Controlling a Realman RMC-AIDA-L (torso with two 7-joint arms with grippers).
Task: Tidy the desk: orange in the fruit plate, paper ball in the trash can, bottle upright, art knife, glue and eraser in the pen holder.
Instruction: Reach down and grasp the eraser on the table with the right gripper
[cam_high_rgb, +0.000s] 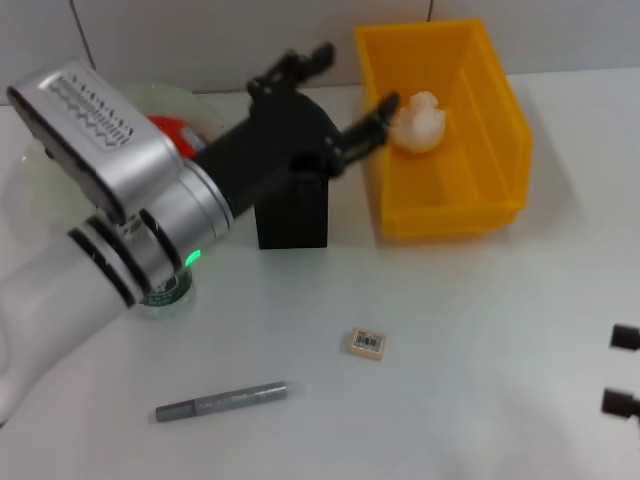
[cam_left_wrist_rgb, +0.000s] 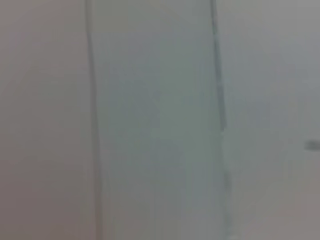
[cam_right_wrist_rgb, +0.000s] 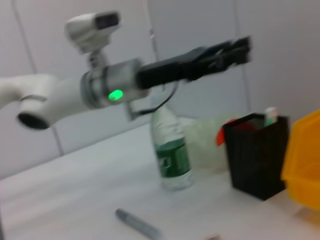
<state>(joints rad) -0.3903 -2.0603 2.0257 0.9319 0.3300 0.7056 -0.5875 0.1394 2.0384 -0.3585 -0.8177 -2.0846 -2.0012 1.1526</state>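
The white paper ball (cam_high_rgb: 422, 120) is inside the yellow trash can (cam_high_rgb: 500, 120), by its left wall. My left gripper (cam_high_rgb: 350, 82) is open over that wall, well above the ball. The orange (cam_high_rgb: 168, 130) lies in the pale green fruit plate (cam_high_rgb: 170, 95), partly hidden by my left arm. The bottle (cam_right_wrist_rgb: 172, 155) stands upright beside the black mesh pen holder (cam_high_rgb: 292, 212). The eraser (cam_high_rgb: 367, 343) and a grey pen-shaped tool (cam_high_rgb: 222, 402) lie on the desk in front. My right gripper (cam_high_rgb: 622, 370) is open at the right edge.
A white-and-green capped item (cam_right_wrist_rgb: 270, 116) sticks out of the pen holder (cam_right_wrist_rgb: 257, 155). The left wrist view shows only a blank wall. The trash can (cam_right_wrist_rgb: 305, 165) stands close beside the holder.
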